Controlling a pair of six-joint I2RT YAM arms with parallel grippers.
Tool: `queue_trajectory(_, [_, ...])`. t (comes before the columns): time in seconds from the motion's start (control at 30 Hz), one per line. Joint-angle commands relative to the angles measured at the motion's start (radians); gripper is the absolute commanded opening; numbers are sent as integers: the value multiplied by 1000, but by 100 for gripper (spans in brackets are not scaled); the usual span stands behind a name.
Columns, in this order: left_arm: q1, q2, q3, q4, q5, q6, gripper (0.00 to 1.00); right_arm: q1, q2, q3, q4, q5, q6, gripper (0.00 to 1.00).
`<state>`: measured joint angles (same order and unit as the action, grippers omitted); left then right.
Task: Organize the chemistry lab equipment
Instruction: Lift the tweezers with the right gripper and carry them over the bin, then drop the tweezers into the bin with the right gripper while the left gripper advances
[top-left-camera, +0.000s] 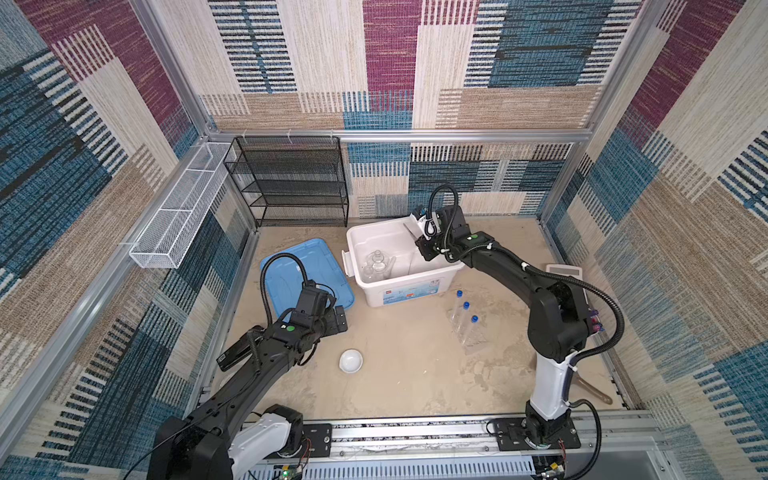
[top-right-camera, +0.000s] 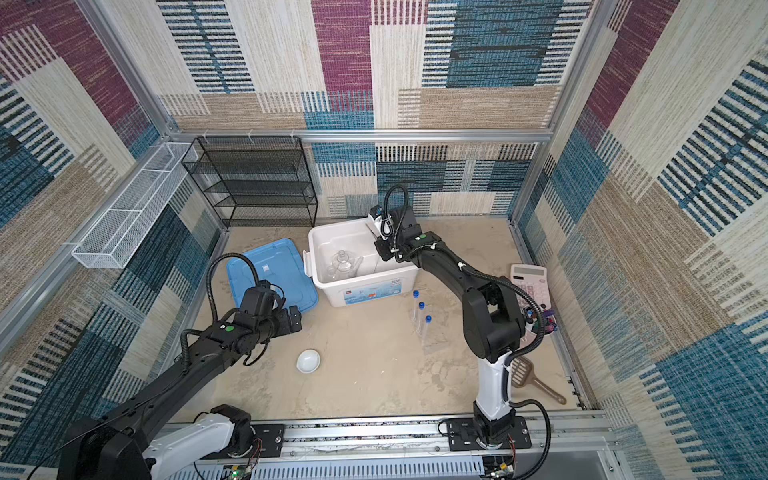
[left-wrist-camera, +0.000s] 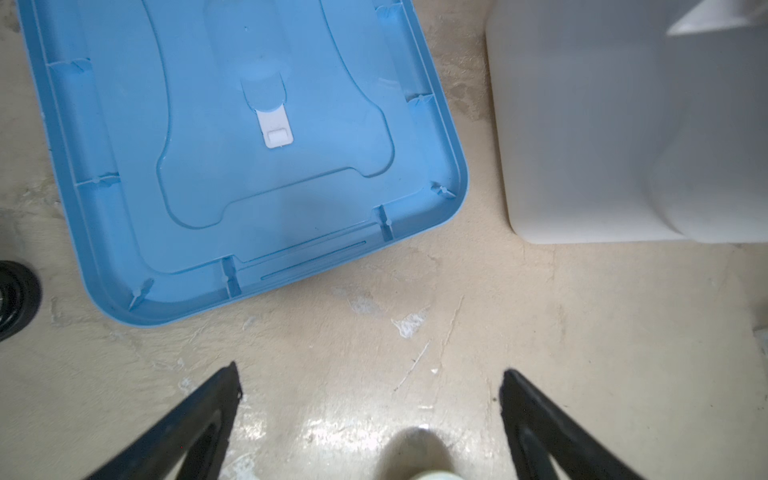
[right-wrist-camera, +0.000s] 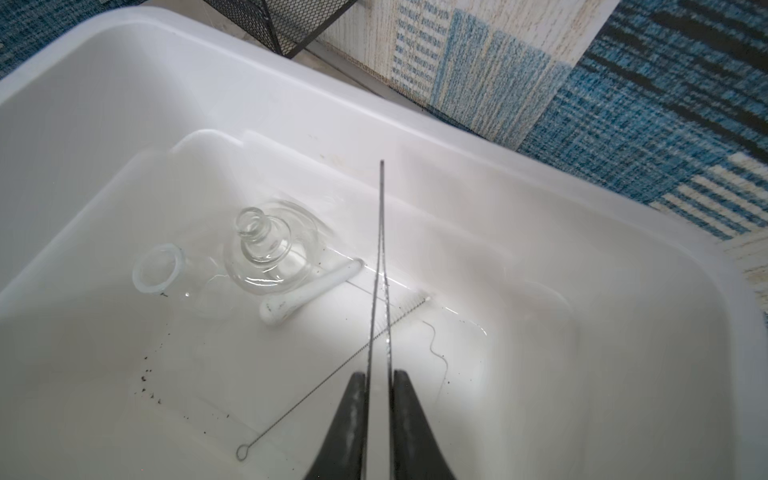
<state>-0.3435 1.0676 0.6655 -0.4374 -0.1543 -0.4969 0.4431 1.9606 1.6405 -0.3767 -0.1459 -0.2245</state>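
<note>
Right hand (right-wrist-camera: 379, 376): we see it closed on the metal tweezers (right-wrist-camera: 381, 187), hanging over the open white bin (top-left-camera: 399, 286) near its back right corner
Tweezers: gripped at the wide end between the two fingers, with the joined tip pointing away from the hand and held above the bin's floor
Left hand (left-wrist-camera: 371, 370): fingers spread wide with nothing between them, above bare tabletop (left-wrist-camera: 582, 332) just beside a corner of the blue lid (left-wrist-camera: 249, 166)
Blue lid: lying underside up on the tabletop, left of the bin in both top views
Inside the bin: we make out a clear glass bottle (right-wrist-camera: 266, 249) standing upright, a small clear glass dish (right-wrist-camera: 158, 268) beside it, a white pestle (right-wrist-camera: 307, 291) lying against the bottle, and a thin wire brush (right-wrist-camera: 316, 384) lying across the floor
White bowl (top-left-camera: 351, 360): on the tabletop near the left arm, well apart from the bin
Three blue-capped tubes (top-left-camera: 466, 306): lying side by side on the tabletop just right of the bin's front, caps toward the bin
Right edge: pink calculator (top-right-camera: 530, 282) and cup of markers (top-right-camera: 540, 322), partly behind the right arm; a brown scoop (top-right-camera: 536, 382) lies nearer the rail
</note>
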Motion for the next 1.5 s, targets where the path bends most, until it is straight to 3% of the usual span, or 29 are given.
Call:
queue_trajectory(0.0, [-1,-2,-1,2,-13,-12,100,0,38,33,-31,21,4,16])
queue_trajectory(1.07, [-7,-38,-26,-33,-25,-22,99,1,313,269,-231,16,-53,19])
queue_trajectory(1.47, [-28,-56,-69,-49,11,-107,98,0,315,280,-231,7,-29,27])
